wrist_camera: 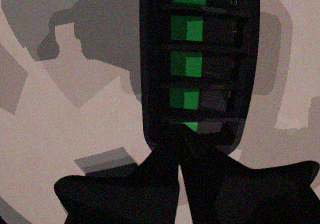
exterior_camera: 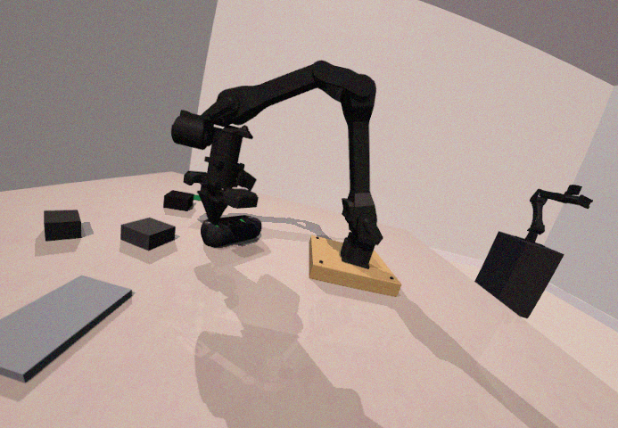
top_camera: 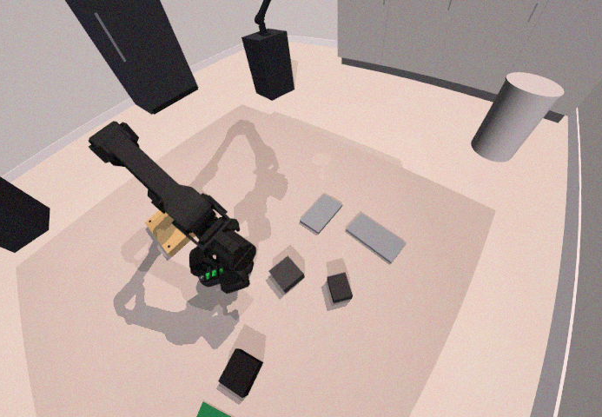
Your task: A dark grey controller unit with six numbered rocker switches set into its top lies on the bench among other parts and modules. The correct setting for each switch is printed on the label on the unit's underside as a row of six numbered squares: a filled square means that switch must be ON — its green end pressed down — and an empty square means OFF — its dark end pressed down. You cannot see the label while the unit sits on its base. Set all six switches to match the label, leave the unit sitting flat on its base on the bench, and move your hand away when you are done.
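Arching up from its wooden base plate (top_camera: pixel 168 243) (exterior_camera: pixel 329 257), the black arm (top_camera: pixel 146 169) (exterior_camera: pixel 289 93) bends over at the elbow and drops its wrist almost vertically, so the gripper (top_camera: pixel 211 274) (exterior_camera: pixel 215 219) (wrist_camera: pixel 176 130) points down at the controller unit (top_camera: pixel 208 282) (exterior_camera: pixel 231 231) (wrist_camera: pixel 150 84). Its fingertips are together with nothing between them, and they reach the end of the switch row nearest the wrist camera; whether they press on the last rocker cannot be told. The unit sits on the counter (top_camera: pixel 320 354) (exterior_camera: pixel 158 363) (wrist_camera: pixel 110 129) with its switches facing up. In the wrist view its long axis runs from twelve to six o'clock, the near end at six; in the exterior view it lies roughly from three to nine. Its dark body has rounded ends, thin ribs divide the rockers, and the green halves lie on the nine o'clock side in the wrist view. The base plate is pale yellow-brown, flat and dotted with dark holes. From the unit in the top view, a matte dark block (top_camera: pixel 287 274) (exterior_camera: pixel 147 233) lies near at three o'clock, and a boxy black block (top_camera: pixel 240 373) (exterior_camera: pixel 177 200) sits toward six o'clock. Two flat grey slabs, smooth and rectangular, lie toward two o'clock.
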Motion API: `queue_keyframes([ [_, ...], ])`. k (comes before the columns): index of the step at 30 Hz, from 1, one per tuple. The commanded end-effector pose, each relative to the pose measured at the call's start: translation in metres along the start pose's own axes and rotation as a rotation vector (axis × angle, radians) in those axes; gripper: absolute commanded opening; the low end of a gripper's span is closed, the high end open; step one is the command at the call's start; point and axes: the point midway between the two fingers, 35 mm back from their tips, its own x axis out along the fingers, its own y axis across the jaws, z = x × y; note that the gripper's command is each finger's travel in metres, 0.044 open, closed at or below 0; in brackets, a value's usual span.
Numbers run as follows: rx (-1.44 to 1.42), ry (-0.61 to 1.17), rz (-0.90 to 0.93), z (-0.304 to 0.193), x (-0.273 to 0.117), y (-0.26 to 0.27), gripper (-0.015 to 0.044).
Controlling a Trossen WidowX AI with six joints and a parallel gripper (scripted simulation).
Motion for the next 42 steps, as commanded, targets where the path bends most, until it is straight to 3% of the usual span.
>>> queue_keyframes([
  [1,0.001,-0.003,-0.010,0.000,0.004,-0.002,0.0000],
  [27,0.001,-0.004,-0.010,0.000,0.007,-0.002,0.0000],
  [32,0.001,-0.003,-0.010,0.000,-0.041,-0.001,0.0000],
  [38,0.001,-0.003,-0.010,0.002,-0.044,-0.001,0.0000],
  [42,-0.004,-0.007,-0.011,0.043,-0.047,-0.009,0.0000],
])
